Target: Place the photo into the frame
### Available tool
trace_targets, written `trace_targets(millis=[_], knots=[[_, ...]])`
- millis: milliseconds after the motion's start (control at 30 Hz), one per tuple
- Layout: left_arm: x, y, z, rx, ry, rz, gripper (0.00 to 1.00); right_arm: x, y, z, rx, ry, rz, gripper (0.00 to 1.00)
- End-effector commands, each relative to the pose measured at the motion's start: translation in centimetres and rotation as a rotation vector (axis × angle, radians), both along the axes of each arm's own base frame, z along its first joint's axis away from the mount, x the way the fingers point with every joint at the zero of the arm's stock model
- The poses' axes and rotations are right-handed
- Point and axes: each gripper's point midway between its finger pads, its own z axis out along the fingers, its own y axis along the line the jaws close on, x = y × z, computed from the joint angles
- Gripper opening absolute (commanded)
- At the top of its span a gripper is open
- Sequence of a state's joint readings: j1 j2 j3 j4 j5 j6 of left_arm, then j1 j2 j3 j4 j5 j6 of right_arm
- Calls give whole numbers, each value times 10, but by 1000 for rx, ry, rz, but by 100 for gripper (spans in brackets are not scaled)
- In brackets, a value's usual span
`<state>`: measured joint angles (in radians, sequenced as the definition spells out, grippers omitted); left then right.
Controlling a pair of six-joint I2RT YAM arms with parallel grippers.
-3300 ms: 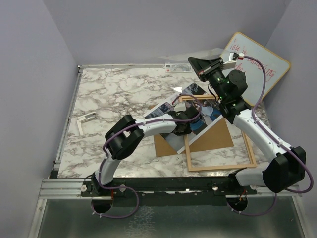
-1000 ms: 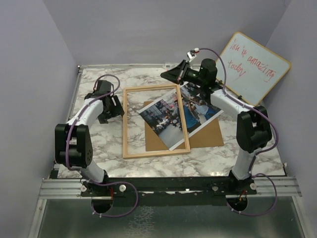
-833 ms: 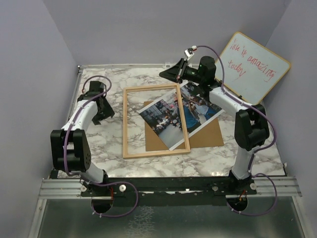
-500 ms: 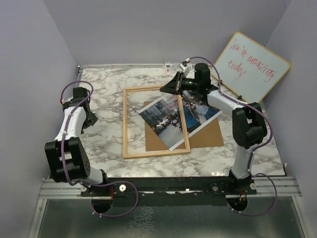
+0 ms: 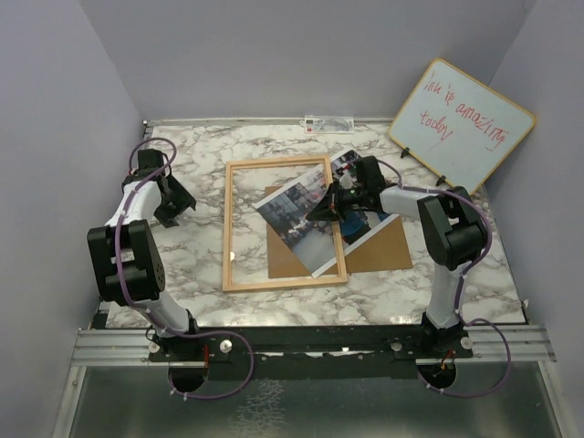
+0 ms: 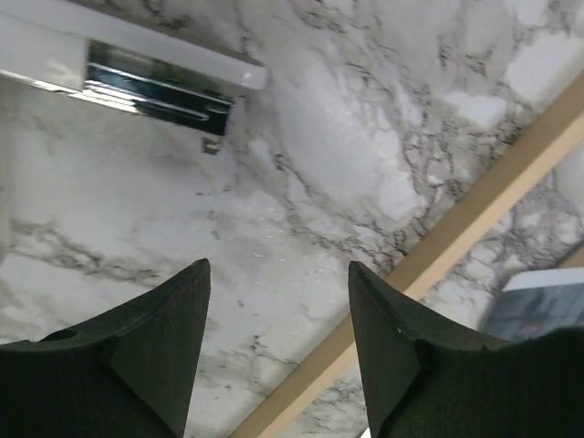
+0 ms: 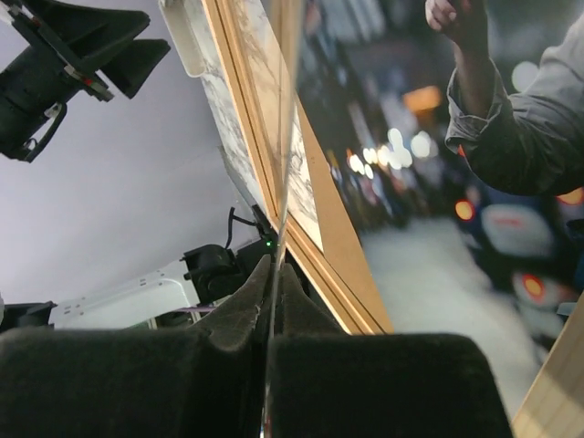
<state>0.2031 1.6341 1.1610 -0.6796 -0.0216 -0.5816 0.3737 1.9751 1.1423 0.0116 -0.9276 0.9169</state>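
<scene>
The frame (image 5: pixel 234 224), thin light wood with a clear pane, lies flat on the marble table. The photo (image 5: pixel 290 208) lies aslant under its right rail, partly on the brown backing board (image 5: pixel 391 250). My right gripper (image 5: pixel 322 208) is low at the middle of that rail. In the right wrist view it (image 7: pixel 274 266) is shut on a thin sheet edge that looks like the clear pane's, with the photo (image 7: pixel 474 210) close beside it. My left gripper (image 5: pixel 173 203) is open and empty left of the frame. In the left wrist view it (image 6: pixel 276 266) hovers over marble near the frame's left rail (image 6: pixel 456 246).
A whiteboard (image 5: pixel 461 119) with red writing leans at the back right. A small metal bracket (image 6: pixel 155 78) lies on the marble near the left gripper. A white label strip (image 5: pixel 328 121) sits at the table's back edge. Grey walls close in left, back and right.
My right gripper has come down from the frame's far right corner to the middle of its right rail, still shut on the thin edge. My left gripper has moved far to the left and opened wider.
</scene>
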Motion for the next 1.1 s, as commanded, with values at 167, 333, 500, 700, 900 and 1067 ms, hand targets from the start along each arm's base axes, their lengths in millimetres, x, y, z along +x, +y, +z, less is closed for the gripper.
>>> trace_targets(millis=[167,333,500,700,900,1067], knots=[[36,-67,-2,-317,-171,-194,64,-11,-2,6,-6,29,21,1],[36,-90,-17,-348,-150,-248,63,-16,-4,0,-19,43,38,1],[35,-95,-32,-321,-125,-257,57,-23,-7,-1,-25,46,58,1],[31,-103,-50,-311,-77,-289,52,-30,-10,-2,-37,41,98,1],[31,-102,-56,-290,-63,-305,49,-31,-11,3,-42,-1,153,1],[30,-103,-61,-291,-50,-307,44,-26,-9,7,-31,-49,190,1]])
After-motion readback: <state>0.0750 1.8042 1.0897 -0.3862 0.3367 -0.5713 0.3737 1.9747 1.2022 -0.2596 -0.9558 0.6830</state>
